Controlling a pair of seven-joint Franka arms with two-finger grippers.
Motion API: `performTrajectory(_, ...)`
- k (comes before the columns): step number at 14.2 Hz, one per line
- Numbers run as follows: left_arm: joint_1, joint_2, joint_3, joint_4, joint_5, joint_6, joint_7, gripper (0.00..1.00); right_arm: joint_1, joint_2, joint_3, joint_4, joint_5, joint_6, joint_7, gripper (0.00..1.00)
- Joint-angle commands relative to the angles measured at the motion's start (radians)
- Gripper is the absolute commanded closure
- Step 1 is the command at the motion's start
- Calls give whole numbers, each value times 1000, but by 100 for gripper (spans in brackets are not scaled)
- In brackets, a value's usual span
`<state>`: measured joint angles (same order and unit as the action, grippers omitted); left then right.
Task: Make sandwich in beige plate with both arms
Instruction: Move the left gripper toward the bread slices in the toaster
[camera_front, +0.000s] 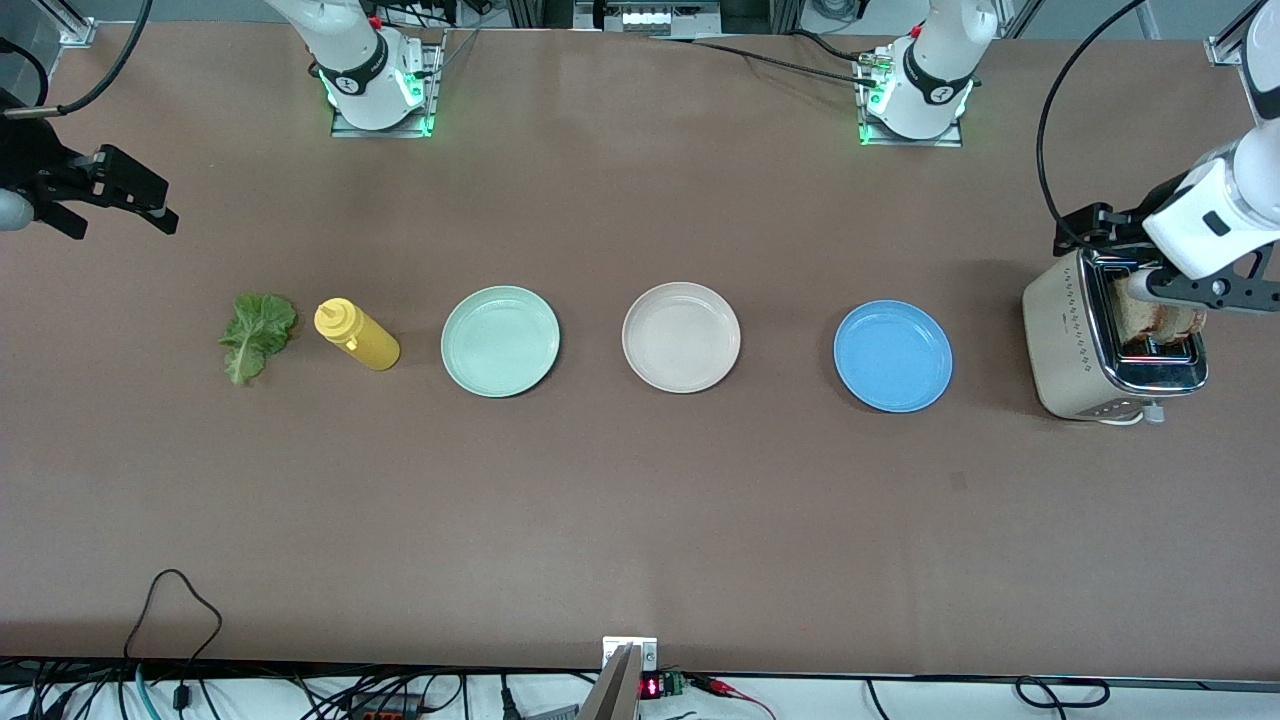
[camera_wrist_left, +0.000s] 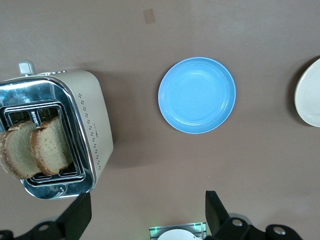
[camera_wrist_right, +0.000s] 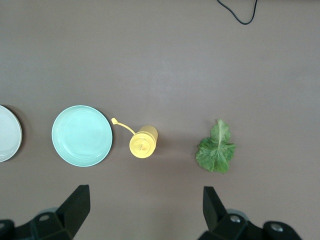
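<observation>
I've built nothing yet: the beige plate (camera_front: 681, 337) sits bare mid-surface, both bread slices (camera_wrist_left: 37, 147) wait in the toaster (camera_front: 1110, 345) under my spread left gripper (camera_front: 1180, 290), lettuce (camera_front: 256, 335) lies untouched near my spread right gripper (camera_front: 105, 205).

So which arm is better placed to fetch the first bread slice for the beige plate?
Probably the left. The left gripper hangs open over the toaster holding both bread slices, at its end of the table. The right gripper waits open near the lettuce leaf. The beige plate is bare.
</observation>
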<state>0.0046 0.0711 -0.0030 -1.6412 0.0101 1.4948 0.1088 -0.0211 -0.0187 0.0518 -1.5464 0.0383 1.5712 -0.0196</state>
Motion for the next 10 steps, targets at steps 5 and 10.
performTrajectory(5, 77, 55, -2, 90, 132, -11, 57, 0, -5, -17, 7, -20, 11, 13, 13, 0)
performTrajectory(10, 182, 52, -3, -14, 168, 129, 207, 0, -5, -17, 7, -20, 11, 13, 12, 0)
